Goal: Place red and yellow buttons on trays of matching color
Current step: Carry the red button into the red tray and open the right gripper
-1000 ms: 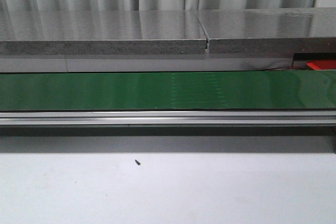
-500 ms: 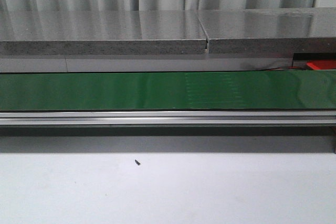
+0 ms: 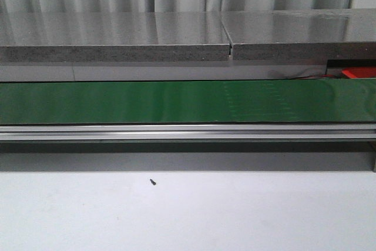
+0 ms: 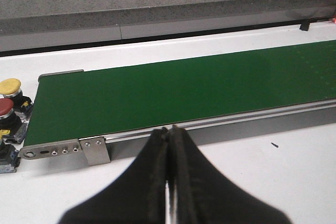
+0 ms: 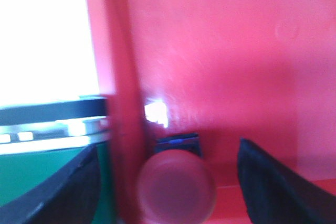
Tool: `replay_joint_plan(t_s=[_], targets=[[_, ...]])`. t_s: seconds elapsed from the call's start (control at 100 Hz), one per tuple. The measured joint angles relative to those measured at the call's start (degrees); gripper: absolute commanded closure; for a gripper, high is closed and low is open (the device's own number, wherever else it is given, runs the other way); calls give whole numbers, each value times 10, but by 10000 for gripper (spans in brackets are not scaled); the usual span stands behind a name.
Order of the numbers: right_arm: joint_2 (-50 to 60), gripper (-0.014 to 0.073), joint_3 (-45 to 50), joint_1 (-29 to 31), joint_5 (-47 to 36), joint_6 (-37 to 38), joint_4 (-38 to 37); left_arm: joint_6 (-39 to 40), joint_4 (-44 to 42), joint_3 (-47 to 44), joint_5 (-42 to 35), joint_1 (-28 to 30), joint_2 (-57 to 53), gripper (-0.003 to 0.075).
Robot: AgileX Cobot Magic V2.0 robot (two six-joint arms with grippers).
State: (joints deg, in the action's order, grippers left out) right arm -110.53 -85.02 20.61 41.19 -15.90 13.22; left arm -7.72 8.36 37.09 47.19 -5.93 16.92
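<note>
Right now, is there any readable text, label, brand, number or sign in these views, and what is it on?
None readable in any view.
Green conveyor belt: no print, only a faint woven patch.
Yellow button and red button at the belt's end: no visible lettering.
Red tray and the red button in it: blurred, no markings visible.

Front view: low, facing forward across the green conveyor belt. Left wrist view: above the same belt, looking along it. Right wrist view: very close to the red tray, belt edge visible.
</note>
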Motion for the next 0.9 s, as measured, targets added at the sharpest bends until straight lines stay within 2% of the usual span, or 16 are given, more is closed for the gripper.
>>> replay_joint_plan(t_s=[0.22,0.34,0.46,0.68,0.9], targets=[[91,50,43,0,0,0,4,0,0,0,0,0,0,739],[151,123,95,-8,-20,0,4,0,0,0,0,0,0,739],[209,278,132,-37,-36,0,4,0,0,0,0,0,0,739],[297,667,187,-107,-38,-1,15,0,0,0,0,0,0,739],[379,656,278,-142,-58,-1,23,0,0,0,0,0,0,739]])
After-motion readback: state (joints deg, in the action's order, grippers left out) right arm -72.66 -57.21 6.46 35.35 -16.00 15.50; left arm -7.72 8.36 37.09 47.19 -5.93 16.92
